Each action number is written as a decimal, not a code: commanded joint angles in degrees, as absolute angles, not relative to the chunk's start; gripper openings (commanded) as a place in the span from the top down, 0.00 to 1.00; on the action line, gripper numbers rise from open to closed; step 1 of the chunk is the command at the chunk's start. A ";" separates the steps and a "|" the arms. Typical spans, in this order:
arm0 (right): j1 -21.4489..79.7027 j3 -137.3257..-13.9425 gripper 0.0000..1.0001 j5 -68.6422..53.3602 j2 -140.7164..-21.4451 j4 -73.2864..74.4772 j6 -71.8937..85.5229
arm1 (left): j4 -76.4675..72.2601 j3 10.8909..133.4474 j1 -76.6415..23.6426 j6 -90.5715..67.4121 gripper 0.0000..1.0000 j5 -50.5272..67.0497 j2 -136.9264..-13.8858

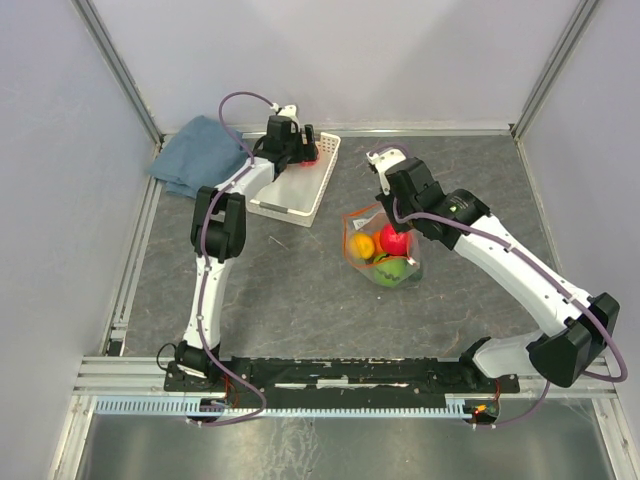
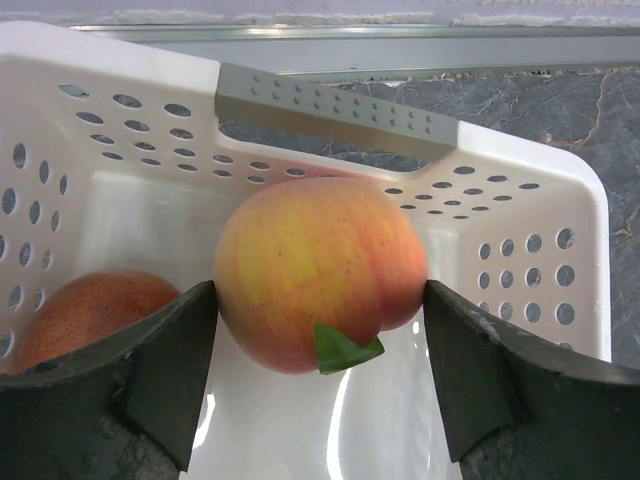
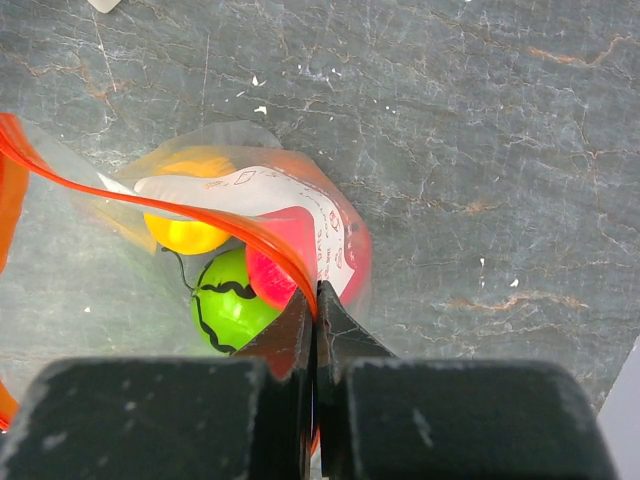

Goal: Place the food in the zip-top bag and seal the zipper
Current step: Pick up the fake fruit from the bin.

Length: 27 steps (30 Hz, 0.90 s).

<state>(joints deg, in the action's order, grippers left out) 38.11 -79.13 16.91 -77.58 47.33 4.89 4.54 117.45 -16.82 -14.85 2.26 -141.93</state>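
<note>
My left gripper (image 1: 290, 140) reaches into the white slotted basket (image 1: 300, 195). In the left wrist view its fingers (image 2: 180, 370) touch both sides of a peach-coloured fruit (image 2: 310, 260) with a green leaf. A brown-orange fruit (image 2: 85, 310) lies beside it in the basket. The zip-top bag (image 1: 383, 250) stands mid-table, mouth open. My right gripper (image 1: 393, 215) is shut on its orange-red zipper (image 3: 180, 210) and holds that edge up. Inside the bag are a yellow fruit (image 3: 185, 235), a bright green one (image 3: 225, 305) and a red-pink one (image 3: 275, 260), behind the white label (image 3: 260, 195).
A folded blue cloth (image 1: 197, 155) lies at the back left, next to the basket. The basket's grey handle bar (image 2: 330, 110) crosses just beyond the peach. Metal frame rails run along the table's left and back edges.
</note>
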 commanded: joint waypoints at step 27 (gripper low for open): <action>37.92 -79.10 0.98 13.52 -71.90 45.53 8.42 | -2.60 73.63 -16.57 -14.87 0.45 7.14 -105.14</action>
<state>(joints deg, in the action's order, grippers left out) 38.13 -78.83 14.06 -74.02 47.66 7.09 0.01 76.14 -16.51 -14.48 8.71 -112.42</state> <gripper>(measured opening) 0.024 0.807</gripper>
